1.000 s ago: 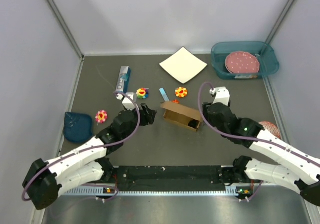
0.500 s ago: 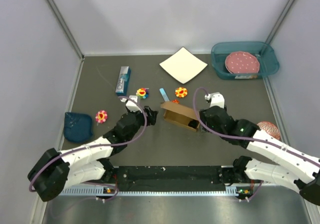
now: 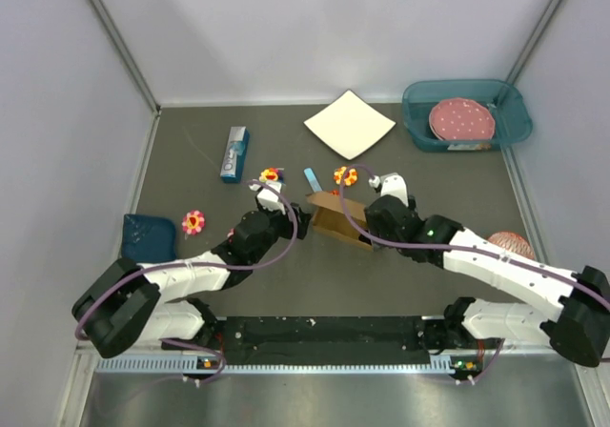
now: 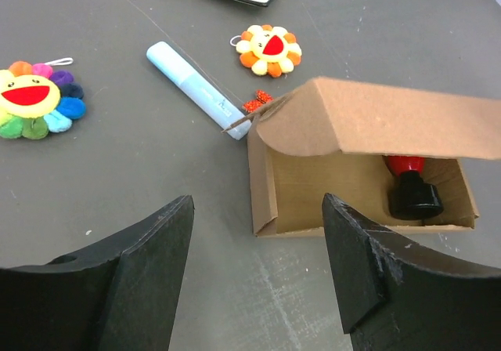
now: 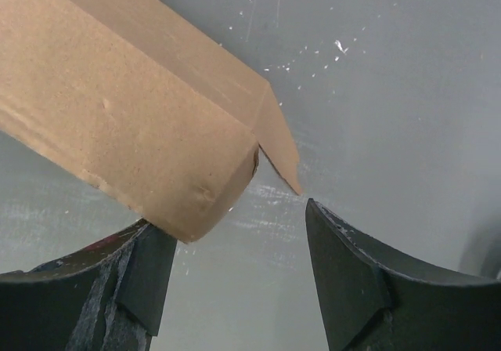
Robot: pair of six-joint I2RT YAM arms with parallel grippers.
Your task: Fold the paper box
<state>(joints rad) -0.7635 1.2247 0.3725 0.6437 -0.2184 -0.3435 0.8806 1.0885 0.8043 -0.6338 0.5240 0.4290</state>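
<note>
Because the half-raised lid covers much of the paper box, you see only part of its inside. A red and black object stands at the right end with its top hidden under the lid, and I cannot tell what it is. The box sits near the middle of the table. In the right wrist view it is cut off at the left edge, so only the lid and a small side flap show. From above, the right arm covers the box's end at 3 o'clock.

The left gripper is open with nothing held in it, close at 9 o'clock of the box. The right gripper is also spread wide and holds nothing. The lid's corner lies just at one finger; whether they touch I cannot tell.

Around the box you have a light-blue tube at 11 o'clock, its end behind a cardboard tip. There is an orange flower toy at 12 and a rainbow flower toy at 10. Farther away are a white sheet at 12, a teal tray with a dotted pink plate at 2, a blue carton at 10 and a dark blue pouch at 9.
</note>
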